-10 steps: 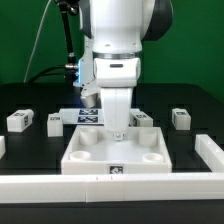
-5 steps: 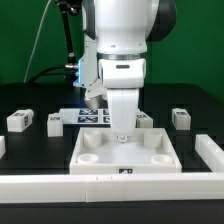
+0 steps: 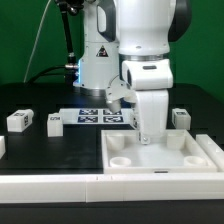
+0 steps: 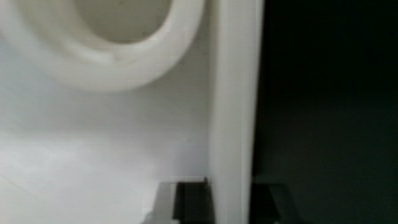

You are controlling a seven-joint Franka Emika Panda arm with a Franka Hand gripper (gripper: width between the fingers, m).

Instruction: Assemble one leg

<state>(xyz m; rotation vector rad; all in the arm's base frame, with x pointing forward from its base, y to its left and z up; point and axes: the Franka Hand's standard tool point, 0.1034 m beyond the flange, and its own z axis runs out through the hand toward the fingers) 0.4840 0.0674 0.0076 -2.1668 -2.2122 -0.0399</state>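
My gripper [image 3: 150,138] is shut on the far rim of the large flat white square tray [image 3: 165,160], which has round corner sockets. The tray lies at the exterior view's right, close to the white rail there. In the wrist view my gripper [image 4: 233,203] has a dark finger on each side of the tray's thin upright rim [image 4: 235,110], and one round socket [image 4: 107,40] shows beside it. Four legs, small white blocks with tags, stand on the table apart from the gripper: two at the exterior view's left [image 3: 18,120] [image 3: 55,122], one at its right [image 3: 180,117] and one partly hidden behind the gripper.
The marker board [image 3: 95,117] lies behind the tray, near the arm's base. A low white rail runs along the front [image 3: 60,185] and up the exterior view's right side [image 3: 214,150]. A black pole with cables [image 3: 68,50] stands at the back.
My gripper has slid the tray across the table toward the exterior view's right, up to the right rail. The legs and the marker board have not moved.
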